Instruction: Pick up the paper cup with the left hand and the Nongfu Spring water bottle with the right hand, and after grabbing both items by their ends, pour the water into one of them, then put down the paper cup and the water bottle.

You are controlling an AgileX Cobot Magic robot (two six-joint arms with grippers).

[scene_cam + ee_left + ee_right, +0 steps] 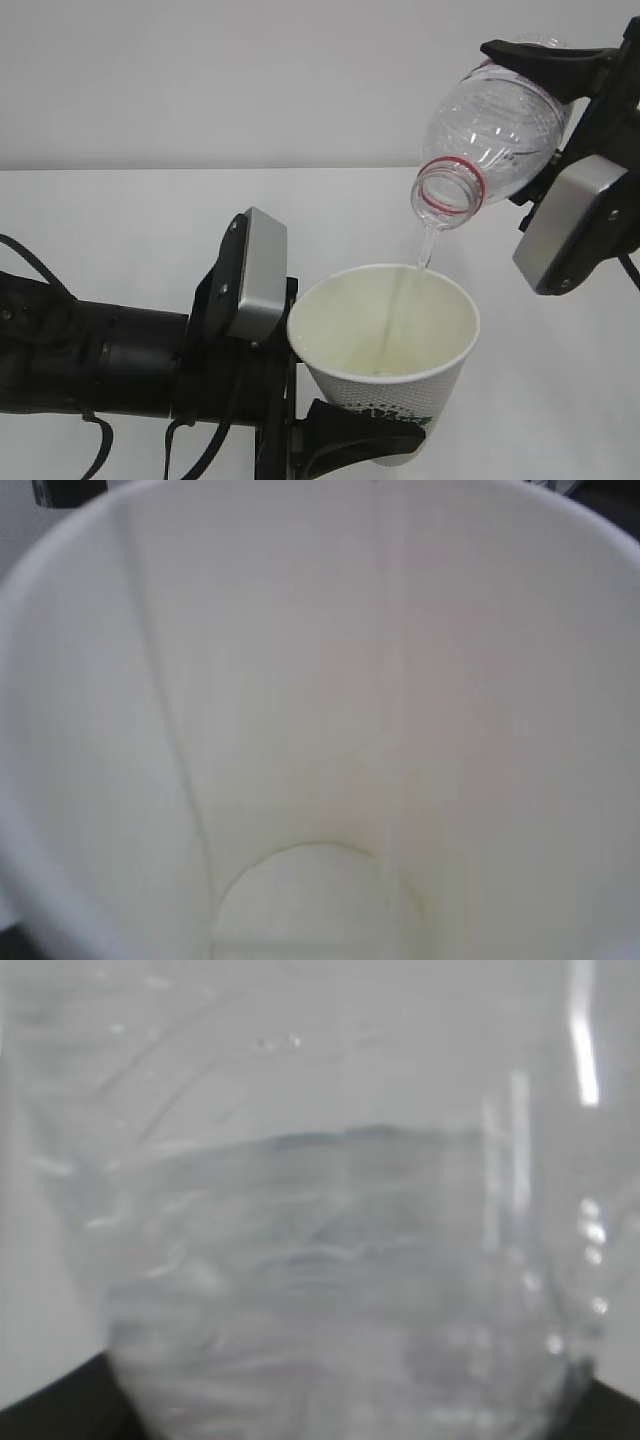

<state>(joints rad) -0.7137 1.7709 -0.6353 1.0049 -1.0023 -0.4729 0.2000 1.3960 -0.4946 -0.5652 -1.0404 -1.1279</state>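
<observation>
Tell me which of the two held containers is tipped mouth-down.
The Nongfu Spring water bottle, held by the right hand, is tilted with its red-ringed mouth down, streaming water. The paper cup in the left hand faces mouth-up below, only slightly leaned.

Slanted front view; close wrist cameras

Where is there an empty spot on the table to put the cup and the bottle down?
The white table looks bare behind the left end effector, along the wall, and again at the right, below the right end effector. The middle is crowded: the bottle pours water into the paper cup there.
</observation>
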